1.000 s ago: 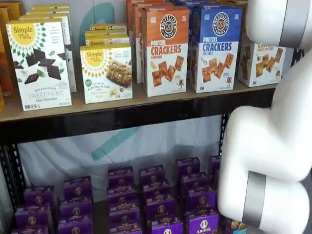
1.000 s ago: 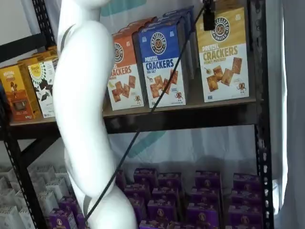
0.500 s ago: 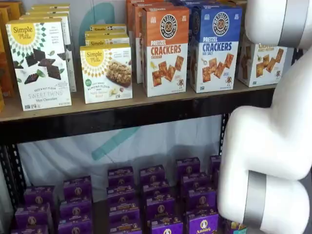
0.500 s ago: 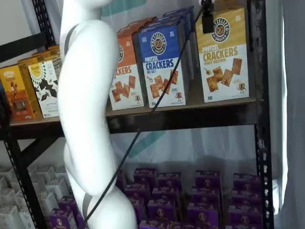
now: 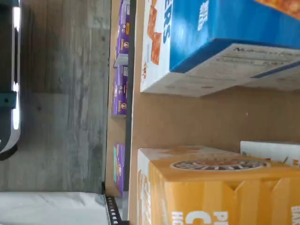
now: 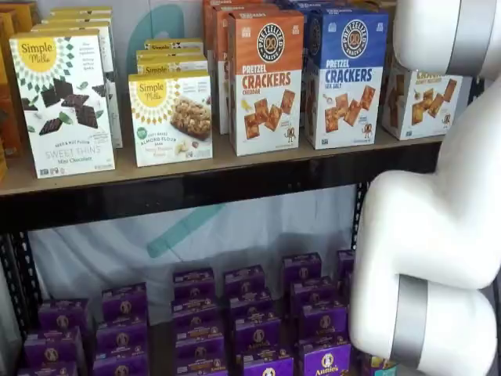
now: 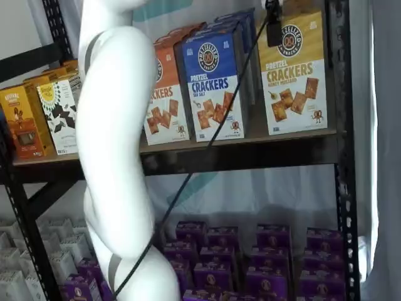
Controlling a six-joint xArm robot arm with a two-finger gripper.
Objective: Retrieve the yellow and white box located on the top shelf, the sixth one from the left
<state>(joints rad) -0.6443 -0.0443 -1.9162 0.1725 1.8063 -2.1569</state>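
Observation:
The yellow and white box (image 7: 294, 75) stands at the right end of the top shelf (image 7: 250, 147), to the right of a blue carton (image 7: 216, 81). In a shelf view (image 6: 423, 102) the white arm hides part of the box. The wrist view shows its yellow top (image 5: 211, 192) close by, with the shelf board (image 5: 187, 122) between it and the blue carton (image 5: 225, 37). My gripper (image 7: 274, 25) shows only as a black finger with a cable, hanging from the view's top edge in front of the box's upper left corner. No gap or grip shows.
An orange carton (image 6: 264, 78) and white Simple Mills boxes (image 6: 63, 102) stand further left on the shelf. Purple boxes (image 6: 250, 321) fill the lower level. A black upright (image 7: 341, 125) stands right of the yellow box. The white arm (image 7: 116, 144) crosses the foreground.
The arm has shifted slightly to the right in a shelf view, and the black finger sits a little lower in front of the box. The boxes have not moved.

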